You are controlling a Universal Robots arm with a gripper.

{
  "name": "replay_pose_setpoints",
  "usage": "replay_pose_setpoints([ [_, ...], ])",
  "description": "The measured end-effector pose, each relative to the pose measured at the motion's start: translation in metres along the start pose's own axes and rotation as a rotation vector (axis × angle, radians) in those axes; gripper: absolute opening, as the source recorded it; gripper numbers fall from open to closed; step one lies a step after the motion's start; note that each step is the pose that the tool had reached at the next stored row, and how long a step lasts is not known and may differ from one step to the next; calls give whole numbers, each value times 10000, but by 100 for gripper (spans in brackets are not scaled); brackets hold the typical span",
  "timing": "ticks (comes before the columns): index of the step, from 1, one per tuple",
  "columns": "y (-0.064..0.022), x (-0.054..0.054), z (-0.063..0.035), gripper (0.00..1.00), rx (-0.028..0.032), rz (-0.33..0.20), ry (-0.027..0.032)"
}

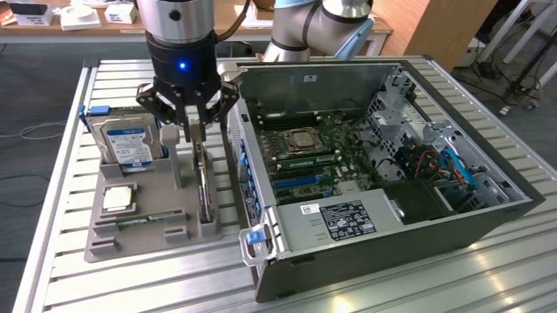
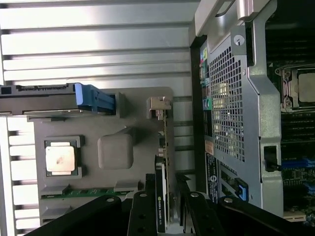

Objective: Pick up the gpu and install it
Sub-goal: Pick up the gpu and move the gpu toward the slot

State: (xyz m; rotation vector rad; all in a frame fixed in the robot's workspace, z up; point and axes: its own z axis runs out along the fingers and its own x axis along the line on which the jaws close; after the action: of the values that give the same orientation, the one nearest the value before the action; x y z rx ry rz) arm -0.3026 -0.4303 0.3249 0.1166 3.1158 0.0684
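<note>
Beside the case (image 1: 366,261), on the exterior view's left, the gpu (image 1: 203,195) stood on edge in a grey holder (image 1: 139,241); the gripper (image 1: 193,134) hung over it, jaws closed on its top edge, pinching it; pick-up seemed in hand; a hold would need them to stay closed squarely on the thin board.

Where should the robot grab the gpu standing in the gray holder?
Best guess: pinch its thin top edge, coming straight down from above. The gpu stands on edge in a slot of the gray holder, so only the upper part sticks up free, with both flat faces open to the tool.
</note>
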Motion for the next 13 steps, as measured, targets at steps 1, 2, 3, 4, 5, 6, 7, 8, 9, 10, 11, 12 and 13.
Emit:
replay_pose_setpoints([
  [1, 0, 0, 0, 30, 1, 0, 0],
  [2, 0, 0, 0, 30, 1, 0, 1],
  [3, 0, 0, 0, 30, 1, 0, 0],
  [4, 0, 0, 1, 30, 0, 0, -1],
  [5, 0, 0, 1, 30, -1, 0, -2],
  [6, 0, 0, 1, 30, -1, 0, -1],
  [7, 0, 0, 1, 30, -1, 0, -1],
  [8, 0, 0, 1, 30, 0, 0, -1],
  [9, 0, 0, 1, 31, -1, 0, -2],
  [10, 0, 0, 1, 31, -1, 0, -2],
  [11, 0, 0, 1, 31, 0, 0, -1],
  [12, 0, 0, 1, 37, -1, 0, -1],
  [13, 0, 0, 1, 37, -1, 0, -2],
])
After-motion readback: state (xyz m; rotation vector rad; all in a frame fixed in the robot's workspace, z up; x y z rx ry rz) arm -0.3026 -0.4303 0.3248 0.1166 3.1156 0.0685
